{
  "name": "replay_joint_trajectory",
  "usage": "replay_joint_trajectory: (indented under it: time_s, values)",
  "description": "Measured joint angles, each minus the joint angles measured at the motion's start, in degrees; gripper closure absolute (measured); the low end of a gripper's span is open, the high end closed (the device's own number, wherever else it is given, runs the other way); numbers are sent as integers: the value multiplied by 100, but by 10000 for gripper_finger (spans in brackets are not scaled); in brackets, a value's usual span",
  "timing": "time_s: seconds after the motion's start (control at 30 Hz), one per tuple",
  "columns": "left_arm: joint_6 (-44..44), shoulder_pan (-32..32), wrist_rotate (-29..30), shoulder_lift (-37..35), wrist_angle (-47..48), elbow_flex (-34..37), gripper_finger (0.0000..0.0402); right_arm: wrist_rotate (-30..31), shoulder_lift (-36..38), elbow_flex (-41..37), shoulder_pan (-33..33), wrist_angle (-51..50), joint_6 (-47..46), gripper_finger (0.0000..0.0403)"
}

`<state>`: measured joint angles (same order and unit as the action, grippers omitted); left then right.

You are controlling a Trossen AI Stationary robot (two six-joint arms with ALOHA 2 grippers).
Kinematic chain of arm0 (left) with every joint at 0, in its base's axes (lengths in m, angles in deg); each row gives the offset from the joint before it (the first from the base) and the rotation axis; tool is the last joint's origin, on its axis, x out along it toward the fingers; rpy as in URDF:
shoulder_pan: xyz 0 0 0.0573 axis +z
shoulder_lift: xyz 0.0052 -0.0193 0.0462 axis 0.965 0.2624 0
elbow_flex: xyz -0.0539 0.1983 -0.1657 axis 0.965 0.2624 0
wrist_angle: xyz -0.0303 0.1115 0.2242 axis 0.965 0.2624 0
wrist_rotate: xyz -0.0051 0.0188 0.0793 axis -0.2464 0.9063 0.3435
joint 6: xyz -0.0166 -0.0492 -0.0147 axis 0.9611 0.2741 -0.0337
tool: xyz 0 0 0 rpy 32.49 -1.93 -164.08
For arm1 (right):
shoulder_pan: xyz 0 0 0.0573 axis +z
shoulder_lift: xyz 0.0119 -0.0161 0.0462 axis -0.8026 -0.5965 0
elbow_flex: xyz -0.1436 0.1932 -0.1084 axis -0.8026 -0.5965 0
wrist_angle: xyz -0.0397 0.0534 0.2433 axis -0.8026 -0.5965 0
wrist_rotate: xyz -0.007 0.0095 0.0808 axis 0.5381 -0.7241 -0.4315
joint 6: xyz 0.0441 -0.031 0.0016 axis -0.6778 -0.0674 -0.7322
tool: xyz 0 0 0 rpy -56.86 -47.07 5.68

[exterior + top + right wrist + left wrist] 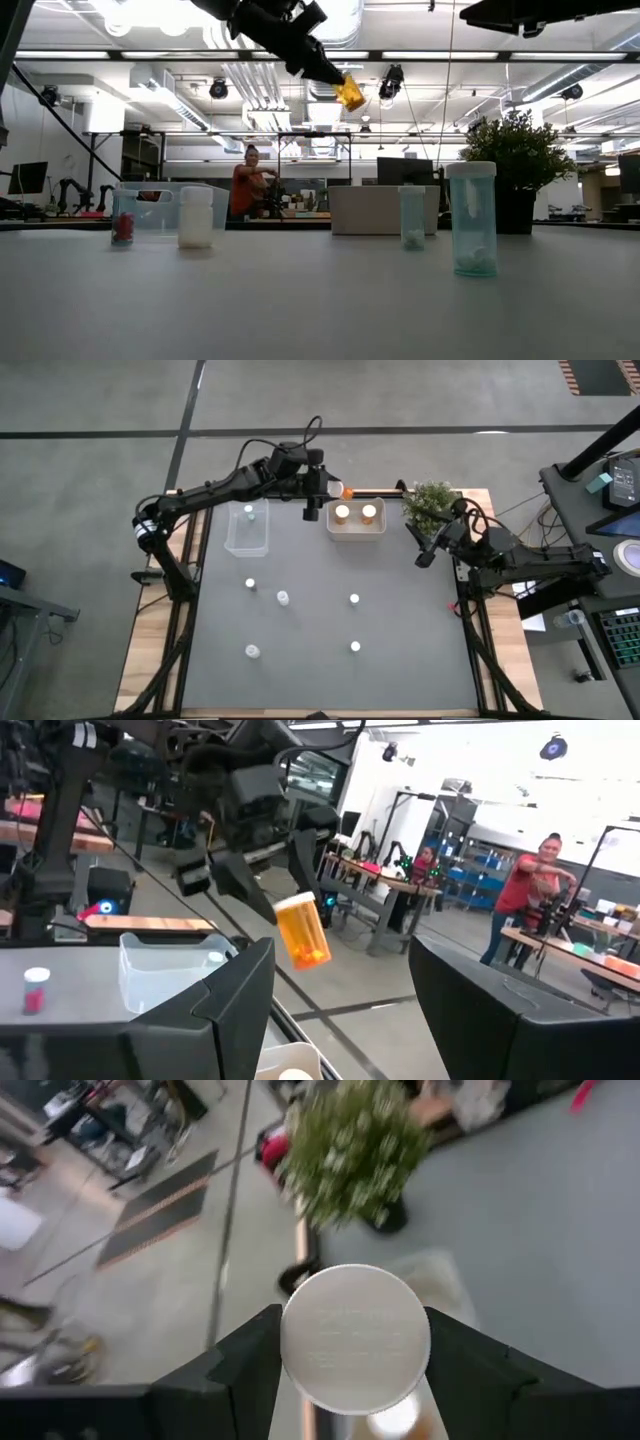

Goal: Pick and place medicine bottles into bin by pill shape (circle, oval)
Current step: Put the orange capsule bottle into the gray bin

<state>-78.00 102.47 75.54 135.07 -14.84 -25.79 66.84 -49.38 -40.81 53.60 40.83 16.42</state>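
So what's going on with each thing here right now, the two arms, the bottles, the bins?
Left tool: raised by the white bin, shut on the orange bottle.
Orange bottle: held in the air, tilted.
White bin: holds two orange bottles.
Clear bin: holds one small bottle.
Small bottles on the table: five, upright, untouched.
Right tool: open, empty, waiting beside the plant.

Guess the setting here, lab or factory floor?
Probably a robotics lab or open workshop. The low view shows exposed ceiling ducts and strip lights, workbenches behind the table, and a person at one; the right wrist view shows another robot arm on a distant bench.
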Motion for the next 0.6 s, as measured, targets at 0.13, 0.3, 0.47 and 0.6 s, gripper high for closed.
replay_joint_trajectory:
  time_s: [0.13,0.3,0.47,0.6]
  values:
    - [473,-7,-429,22,-228,0,207,2,0,0,-1,-19,116,179]
    - [928,-55,-499,22,-327,1,207,48,0,0,0,-201,191,179]
    - [1309,-92,-738,150,-566,2,207,52,0,0,-1,-437,73,179]
    - [1470,-114,-844,481,-725,7,207,51,-4,0,-1,-485,-10,179]
